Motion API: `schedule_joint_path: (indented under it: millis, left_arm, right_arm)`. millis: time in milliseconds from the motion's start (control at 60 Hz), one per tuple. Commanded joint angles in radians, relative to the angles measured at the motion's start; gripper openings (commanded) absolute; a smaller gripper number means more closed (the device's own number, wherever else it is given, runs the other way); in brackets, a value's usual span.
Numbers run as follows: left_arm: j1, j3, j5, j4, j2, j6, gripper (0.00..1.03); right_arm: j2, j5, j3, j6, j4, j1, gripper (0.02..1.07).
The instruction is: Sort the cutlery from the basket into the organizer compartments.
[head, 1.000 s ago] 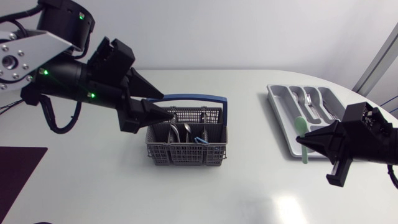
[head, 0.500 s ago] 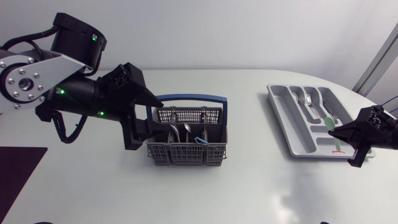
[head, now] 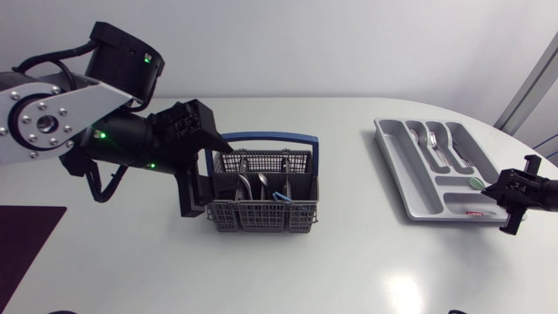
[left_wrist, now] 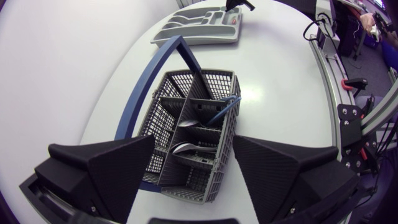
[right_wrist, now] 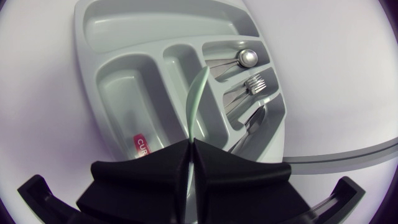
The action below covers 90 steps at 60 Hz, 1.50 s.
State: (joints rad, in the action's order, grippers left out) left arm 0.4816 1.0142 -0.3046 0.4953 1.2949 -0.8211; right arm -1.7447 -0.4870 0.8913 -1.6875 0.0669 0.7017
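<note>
the right gripper (right_wrist: 190,149) pinches a pale green utensil (right_wrist: 198,99) over the organizer (right_wrist: 118,81), likely to drop it in; well apart from the organizer, the left gripper (left_wrist: 193,146) hangs spread over the basket (left_wrist: 157,123).

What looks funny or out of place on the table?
Nothing is spilled or broken. The only odd bit: a pale green utensil pokes out of the right pincer over the organizer instead of lying in a slot.
</note>
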Motion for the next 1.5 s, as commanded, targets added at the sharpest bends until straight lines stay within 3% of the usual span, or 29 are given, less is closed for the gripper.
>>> schedule_joint_path:
  millis: [0,83,450,833,1000,1133,1483]
  left_arm:
    - [0.011,-0.022,0.01,-0.006,0.02,-0.038,0.86]
    - [0.017,-0.017,0.019,-0.006,0.024,-0.039,0.86]
    - [0.057,-0.049,0.079,-0.006,0.029,-0.101,0.86]
    - [0.084,-0.115,0.151,-0.055,-0.003,-0.181,0.83]
    - [0.077,-0.14,0.171,-0.103,-0.003,-0.228,0.82]
    - [0.054,-0.164,0.171,-0.152,-0.002,-0.283,0.73]
    - [0.025,-0.192,0.171,-0.244,0.012,-0.331,0.63]
  right_arm:
    - [-0.038,0.039,0.021,-0.093,-0.016,0.005,0.08]
    - [-0.047,0.077,0.028,-0.127,-0.016,-0.005,0.09]
    - [-0.05,0.165,-0.035,-0.172,-0.044,-0.034,0.41]
    - [0.125,0.114,-0.137,-0.054,-0.068,-0.05,0.9]
    - [0.228,0.088,-0.172,0.014,-0.05,-0.073,0.95]
    - [0.358,0.059,-0.206,0.069,0.043,-0.105,0.95]
    - [0.651,0.051,-0.319,0.223,0.215,-0.268,0.95]
